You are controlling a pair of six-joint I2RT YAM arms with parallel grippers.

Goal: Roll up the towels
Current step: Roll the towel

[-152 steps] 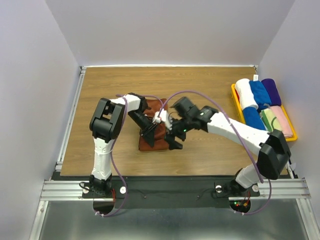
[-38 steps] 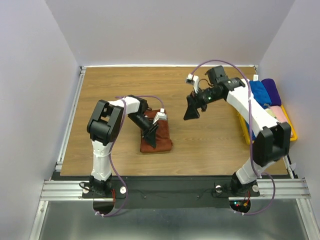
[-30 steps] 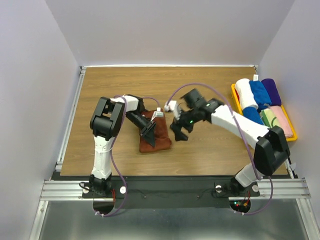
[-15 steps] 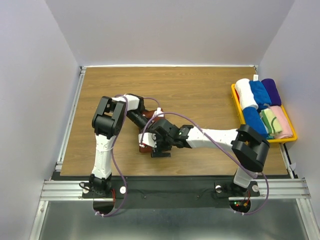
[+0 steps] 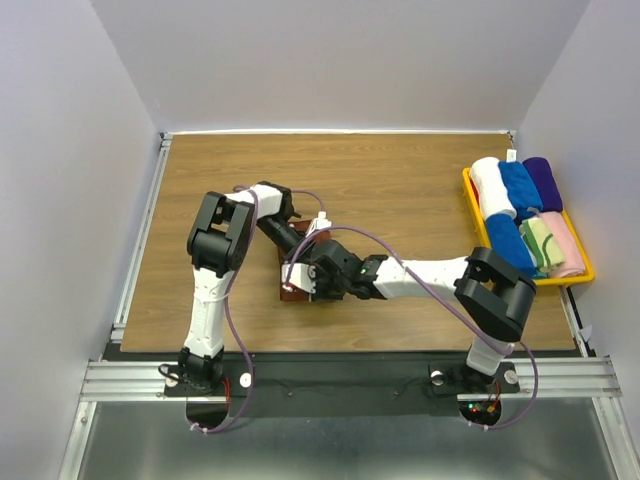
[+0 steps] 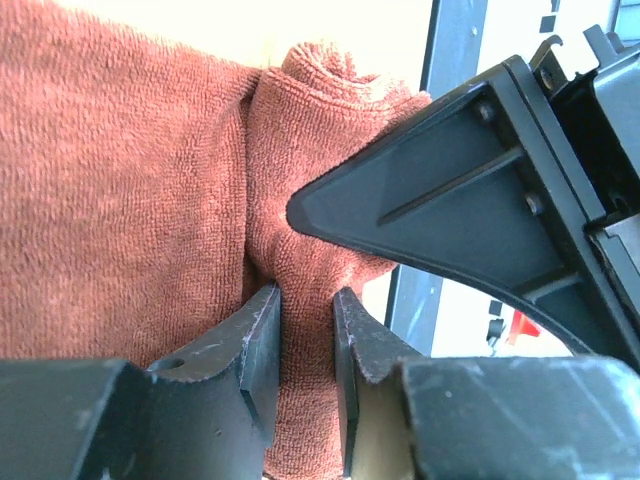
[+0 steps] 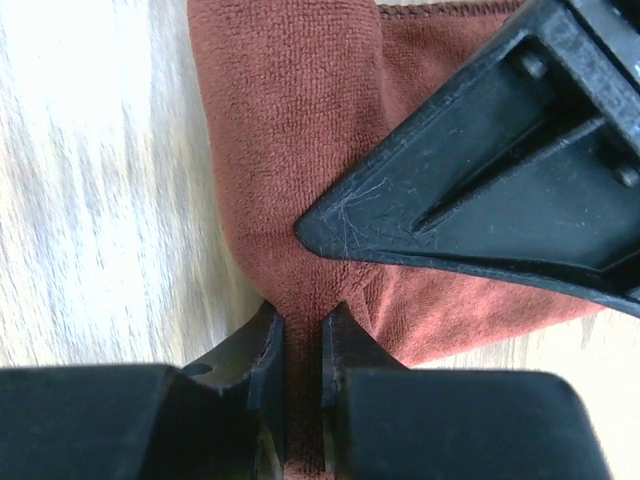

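The rust-brown towel point(image 5: 291, 292) lies partly rolled on the wooden table, mostly hidden under both arms. In the left wrist view my left gripper point(image 6: 305, 300) is shut on a raised fold of this towel point(image 6: 120, 180), beside its rolled end. In the right wrist view my right gripper point(image 7: 300, 318) is shut on the towel's point(image 7: 290, 120) bunched edge. From above, the left gripper point(image 5: 303, 252) and right gripper point(image 5: 300, 281) meet over the cloth. A cream-and-green towel point(image 5: 541, 240) lies rolled in the tray.
A yellow tray point(image 5: 469, 186) at the right edge holds white point(image 5: 490, 185), blue point(image 5: 518, 186), purple point(image 5: 543, 181) and pink point(image 5: 566, 246) rolls. The right forearm point(image 5: 420, 275) stretches low across the table's front. Walls close in on three sides.
My right arm has come down to the brown towel, and its jaws have closed on the cloth's edge. The left gripper has kept its grip.
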